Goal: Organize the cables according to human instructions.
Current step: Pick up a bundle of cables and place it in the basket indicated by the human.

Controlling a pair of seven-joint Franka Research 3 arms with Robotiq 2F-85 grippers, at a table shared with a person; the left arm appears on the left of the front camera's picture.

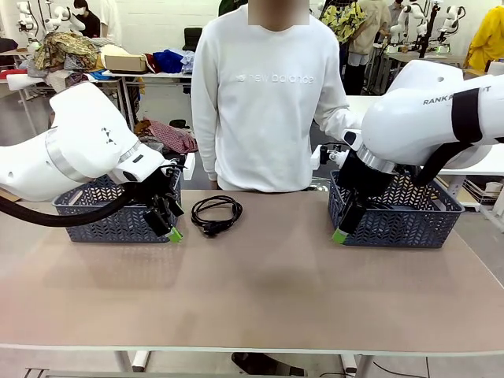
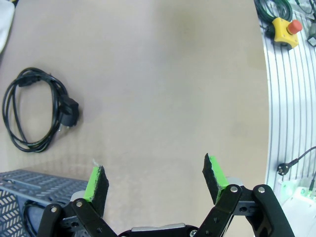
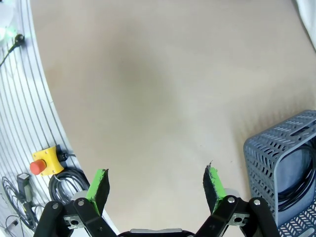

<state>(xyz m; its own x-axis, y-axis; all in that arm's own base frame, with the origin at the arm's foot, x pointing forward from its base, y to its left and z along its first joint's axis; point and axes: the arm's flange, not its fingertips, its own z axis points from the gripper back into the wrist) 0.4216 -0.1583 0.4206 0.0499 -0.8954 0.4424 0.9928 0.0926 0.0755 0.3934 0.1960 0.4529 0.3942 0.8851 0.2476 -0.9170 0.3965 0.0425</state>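
Your left gripper (image 2: 155, 180) is spread wide and empty, the coiled cable (image 2: 34, 111) well off to its side; right gripper (image 3: 155, 185) likewise spread, apparently empty.

Chest of the person's white sweatshirt (image 1: 264, 94): "new balance", pale raised lettering. Right arm (image 1: 441, 106), white upper casing: dark print, partly cut off by a black band, legible portion "RANK".
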